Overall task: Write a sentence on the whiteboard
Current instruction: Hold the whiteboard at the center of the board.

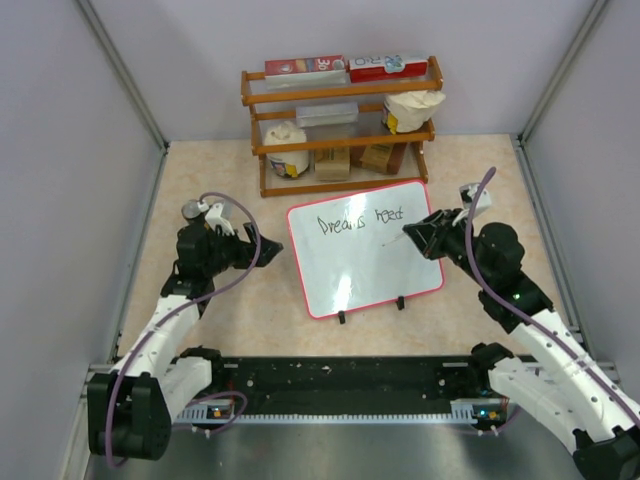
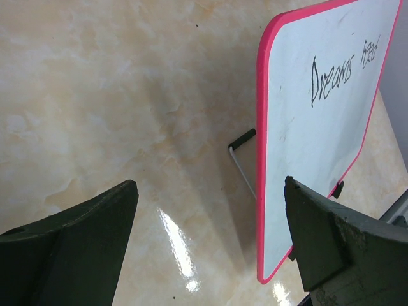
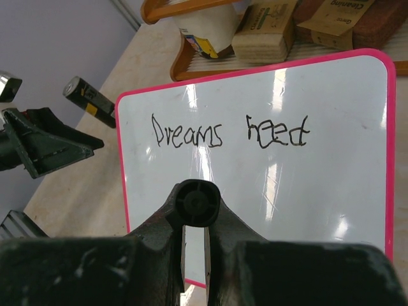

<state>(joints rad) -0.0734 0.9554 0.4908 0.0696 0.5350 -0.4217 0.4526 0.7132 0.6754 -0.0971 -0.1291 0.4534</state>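
Observation:
The whiteboard (image 1: 365, 270), white with a pink-red frame and two black tabs on its near edge, stands propped in the middle of the table. It also shows in the left wrist view (image 2: 306, 159) and the right wrist view (image 3: 299, 197). The sentence (image 1: 358, 220) reads "Dreams need" in one line (image 3: 229, 132) (image 2: 344, 73). My right gripper (image 1: 425, 233) is shut on a black marker (image 3: 197, 203) at the board's right side, and the marker's tip (image 1: 386, 242) is just under "need". My left gripper (image 1: 262, 248) is open and empty (image 2: 210, 236), just left of the board's left edge.
A wooden rack (image 1: 340, 125) with boxes, rolls and cartons stands behind the board. A wire prop with a black foot (image 2: 242, 139) sticks out behind the board. Grey walls close the sides and back. A black rail (image 1: 340, 385) runs along the near edge.

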